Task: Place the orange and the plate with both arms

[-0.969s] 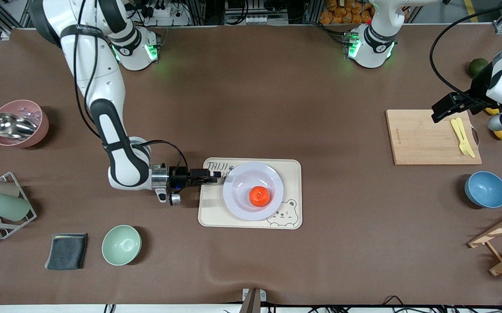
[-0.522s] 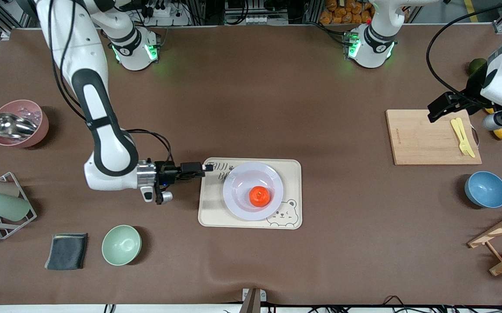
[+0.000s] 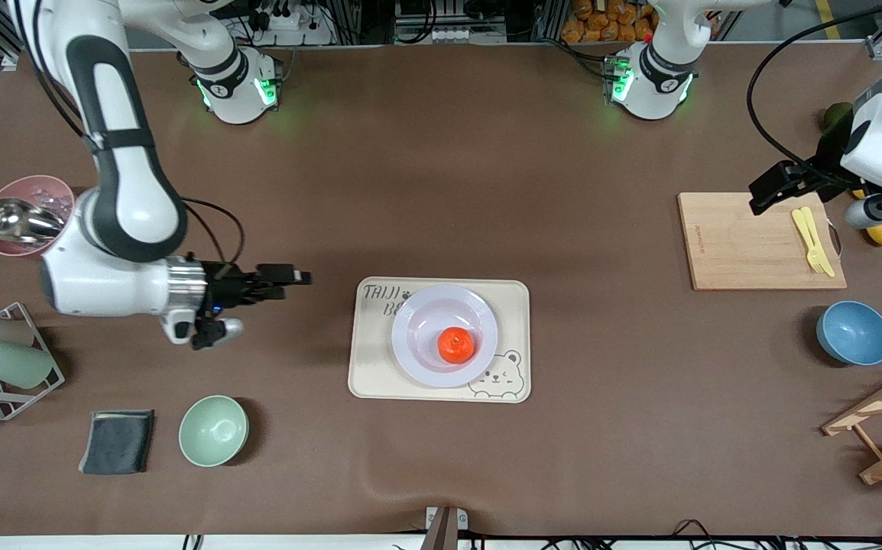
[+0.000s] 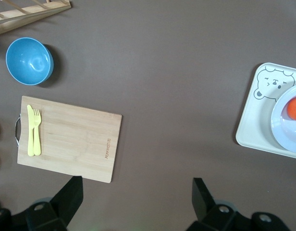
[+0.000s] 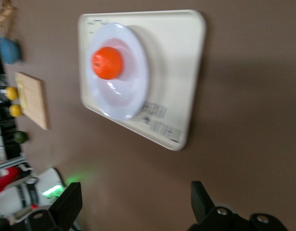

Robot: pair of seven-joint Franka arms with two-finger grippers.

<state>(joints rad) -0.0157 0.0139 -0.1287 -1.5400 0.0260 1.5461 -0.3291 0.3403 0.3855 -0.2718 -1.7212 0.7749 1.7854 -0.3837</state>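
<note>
On the cream tray (image 3: 380,374), the plate (image 3: 418,359) sits with the orange (image 3: 456,345) on it; my right gripper (image 3: 288,279), fingers apart and empty, has pulled back off the tray, so placement looks finished. My left gripper (image 3: 766,191) waits spread over the cutting board (image 3: 747,244).

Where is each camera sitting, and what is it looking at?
Front view: high up across the table, facing both arms; it sees the whole table, the plate with the orange, the open right claw and the left claw.
Left wrist view: on the left arm, looking down at the board; its own open fingers show.
Right wrist view: on the right arm, looking at the tray; its open fingers show.
All views share the tray, plate and orange.
</note>
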